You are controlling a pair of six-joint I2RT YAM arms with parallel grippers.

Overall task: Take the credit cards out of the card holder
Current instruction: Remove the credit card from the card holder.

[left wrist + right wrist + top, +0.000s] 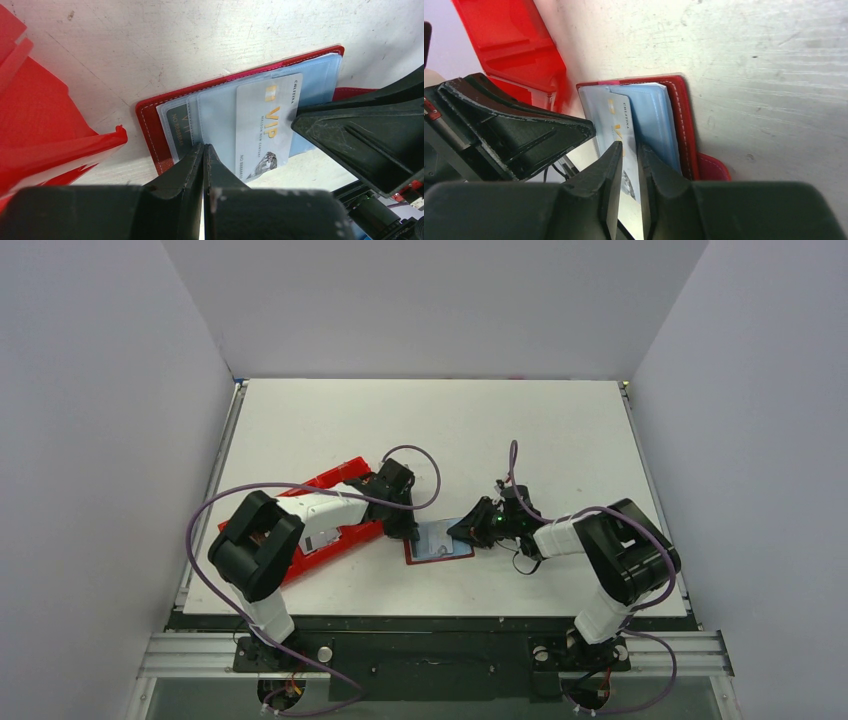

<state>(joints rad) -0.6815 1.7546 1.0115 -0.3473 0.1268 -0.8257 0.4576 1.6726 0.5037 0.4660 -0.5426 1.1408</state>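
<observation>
Black left fingers (204,150), nearest the left wrist camera, are closed tight, tip down on the near edge of the holder (150,117), apparently pinning it. A silver card (265,125) marked VIP sticks partway out of a pale blue sleeve, past the holder's edge. A second, darker card (179,125) sits fully tucked in another sleeve.

The right fingers (624,149) stand slightly apart at the silver card's exposed end. The card shows in the narrow gap, and they do not appear to pinch it.

The holder lies open and flat near the middle of the counter (150,45), between the two arms. A red tray (45,115) sits just beside it on the left.

The step in hand looks like drawing the first card out, roughly half done. Next, the right fingers likely need to close on the free end and slide it straight along the sleeve, while the left fingers hold the holder down so it does not drag.
</observation>
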